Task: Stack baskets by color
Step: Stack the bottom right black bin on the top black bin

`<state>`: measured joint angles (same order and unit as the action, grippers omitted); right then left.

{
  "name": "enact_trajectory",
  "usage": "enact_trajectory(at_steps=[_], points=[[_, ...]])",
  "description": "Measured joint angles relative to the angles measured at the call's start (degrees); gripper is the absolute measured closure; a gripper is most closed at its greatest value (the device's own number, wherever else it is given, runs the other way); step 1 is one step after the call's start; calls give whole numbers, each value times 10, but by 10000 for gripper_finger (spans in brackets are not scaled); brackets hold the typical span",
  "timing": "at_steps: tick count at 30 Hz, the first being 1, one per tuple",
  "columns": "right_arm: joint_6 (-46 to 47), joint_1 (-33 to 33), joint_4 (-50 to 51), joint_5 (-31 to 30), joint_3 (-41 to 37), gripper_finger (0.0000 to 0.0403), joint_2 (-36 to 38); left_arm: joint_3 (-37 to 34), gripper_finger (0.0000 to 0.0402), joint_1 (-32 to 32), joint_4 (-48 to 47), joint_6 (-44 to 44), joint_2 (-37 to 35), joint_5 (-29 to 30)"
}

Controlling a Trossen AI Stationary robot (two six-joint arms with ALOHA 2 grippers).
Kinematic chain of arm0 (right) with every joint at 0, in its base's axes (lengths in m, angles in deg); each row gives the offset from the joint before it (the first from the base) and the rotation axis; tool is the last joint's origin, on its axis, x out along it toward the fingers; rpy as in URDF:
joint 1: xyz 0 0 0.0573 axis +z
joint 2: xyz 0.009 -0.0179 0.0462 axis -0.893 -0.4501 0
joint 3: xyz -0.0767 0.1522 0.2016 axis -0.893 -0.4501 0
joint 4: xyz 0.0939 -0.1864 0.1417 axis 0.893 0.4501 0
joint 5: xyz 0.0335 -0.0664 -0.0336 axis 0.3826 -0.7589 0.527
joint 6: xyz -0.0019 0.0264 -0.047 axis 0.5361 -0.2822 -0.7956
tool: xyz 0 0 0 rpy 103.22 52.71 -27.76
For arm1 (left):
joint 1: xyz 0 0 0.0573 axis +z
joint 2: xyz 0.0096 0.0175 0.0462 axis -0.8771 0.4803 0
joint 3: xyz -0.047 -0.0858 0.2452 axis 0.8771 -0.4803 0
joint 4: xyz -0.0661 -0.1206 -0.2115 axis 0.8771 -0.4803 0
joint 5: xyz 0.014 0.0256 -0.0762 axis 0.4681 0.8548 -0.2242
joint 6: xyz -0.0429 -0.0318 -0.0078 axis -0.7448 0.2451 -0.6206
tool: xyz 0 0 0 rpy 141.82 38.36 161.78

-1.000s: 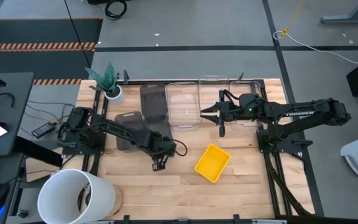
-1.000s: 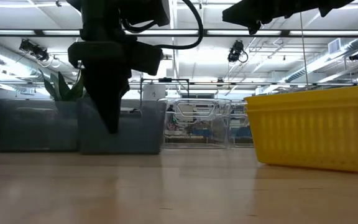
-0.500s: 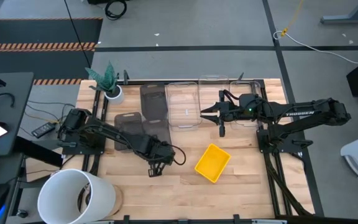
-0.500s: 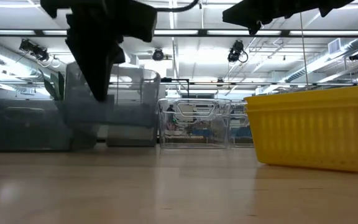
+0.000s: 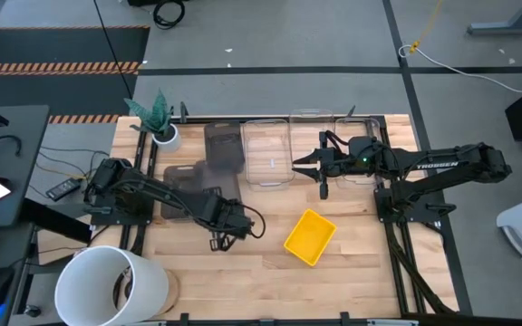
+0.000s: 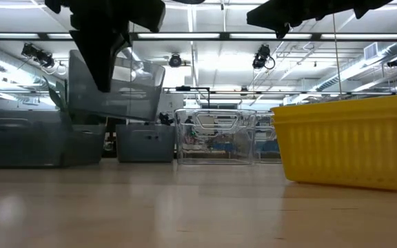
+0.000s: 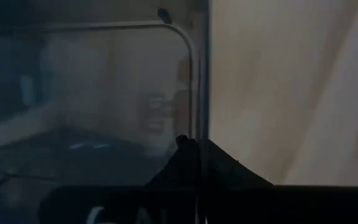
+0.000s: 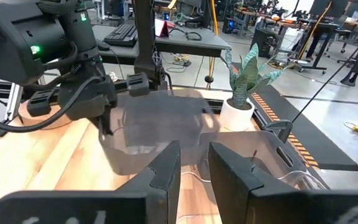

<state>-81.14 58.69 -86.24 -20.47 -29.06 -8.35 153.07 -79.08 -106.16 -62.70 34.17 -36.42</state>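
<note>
My left gripper (image 5: 217,240) is shut on a dark grey basket (image 5: 214,188), which hangs above the wood table (image 5: 243,281) left of its middle; the low view shows this basket (image 6: 126,93) tilted in the air. Two more dark grey baskets (image 6: 19,138) (image 6: 143,141) stand on the table behind it. Clear baskets (image 5: 268,154) stand along the far side. A yellow basket (image 5: 310,237) sits right of the middle. My right gripper (image 5: 308,166) hovers open over the clear baskets, nothing between its fingers (image 8: 166,168). My left gripper pinches the grey basket's wall at its rim (image 7: 199,93), on the end toward the table's near edge. The fingers (image 6: 104,69) come from above, pointing steeply down. The basket hangs clear of the table, tilted, its far end higher.
A big white bucket (image 5: 111,285) stands at the near left corner, and a small white plant pot (image 5: 164,134) at the far left. Bare wood lies along the near edge, between the bucket and the yellow basket.
My left gripper has risen and shifted a little toward the table's left edge, tipping as it went. The dark grey basket, on the table a second ago, is now lifted clear and tilted. My right gripper has kept still.
</note>
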Motion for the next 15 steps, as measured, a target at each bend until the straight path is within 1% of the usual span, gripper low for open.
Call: enact_trajectory(at_steps=[7,11,15], points=[[0,0,0,0,0,314,0,2,397,18,-28,68,0,69],[0,0,0,0,0,314,0,2,397,39,-52,91,-1,142],[0,0,0,0,0,314,0,2,397,69,-51,121,-1,192]])
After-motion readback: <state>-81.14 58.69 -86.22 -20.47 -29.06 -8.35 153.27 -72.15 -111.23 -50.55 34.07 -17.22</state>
